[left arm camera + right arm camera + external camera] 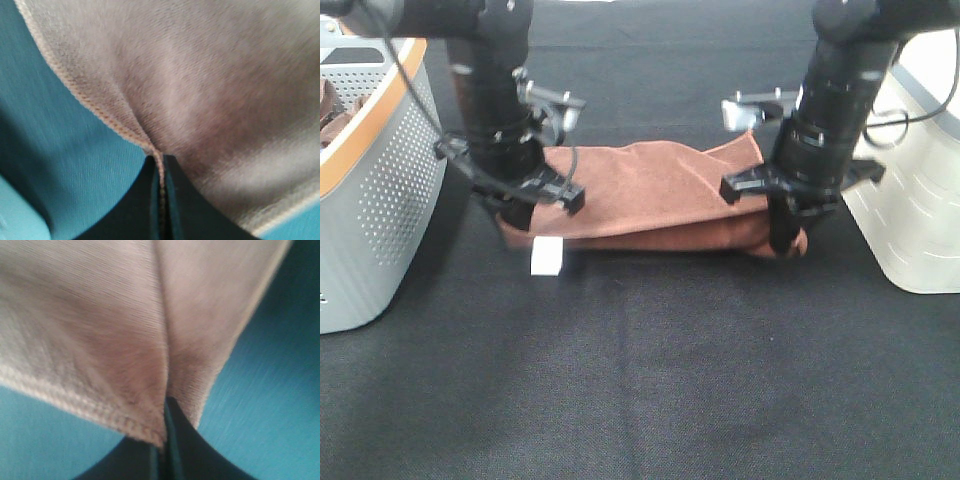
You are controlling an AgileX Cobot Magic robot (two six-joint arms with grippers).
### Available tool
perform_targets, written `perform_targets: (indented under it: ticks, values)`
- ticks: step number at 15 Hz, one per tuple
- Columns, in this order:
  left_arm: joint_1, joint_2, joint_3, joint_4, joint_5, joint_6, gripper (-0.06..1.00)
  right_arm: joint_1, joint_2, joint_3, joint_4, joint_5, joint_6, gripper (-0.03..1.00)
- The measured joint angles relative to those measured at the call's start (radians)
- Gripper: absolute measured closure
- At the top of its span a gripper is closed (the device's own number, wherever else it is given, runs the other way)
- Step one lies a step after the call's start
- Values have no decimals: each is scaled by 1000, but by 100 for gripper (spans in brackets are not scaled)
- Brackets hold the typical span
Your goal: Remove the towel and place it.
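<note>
Reddish-brown towel (650, 190) lies doubled over on the black tablecloth (650, 380), white tag (547, 257) at its near left. Left gripper (161, 167) is clamped on its left hem, right gripper (165, 412) on its right corner. Perforated grey basket (380, 200) stands close left, white bin (920, 220) close right.

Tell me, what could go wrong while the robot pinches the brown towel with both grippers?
The left gripper and the right gripper each pinch only a thin edge of the towel, so a corner might slip out. The towel sags onto the black table between them, so it could drag or bunch up when moved. The grey basket and the white bin sit close beside the arms, so a wide swing might bump one.
</note>
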State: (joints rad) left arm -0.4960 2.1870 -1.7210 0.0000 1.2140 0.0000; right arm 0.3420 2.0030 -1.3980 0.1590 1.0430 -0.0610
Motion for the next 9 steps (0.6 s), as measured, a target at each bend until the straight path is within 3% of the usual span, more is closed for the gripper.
perform_targets:
  ticks: [6, 8, 9]
  values:
    - [0, -7, 92, -23, -3, 0, 94, 1, 0, 42, 19, 10, 0, 85]
    - [0, -8, 93, -46, -3, 0, 86, 1, 0, 43, 37, 17, 0, 66]
    - [0, -8, 94, -65, -3, 0, 67, 1, 0, 43, 54, 20, 0, 49]
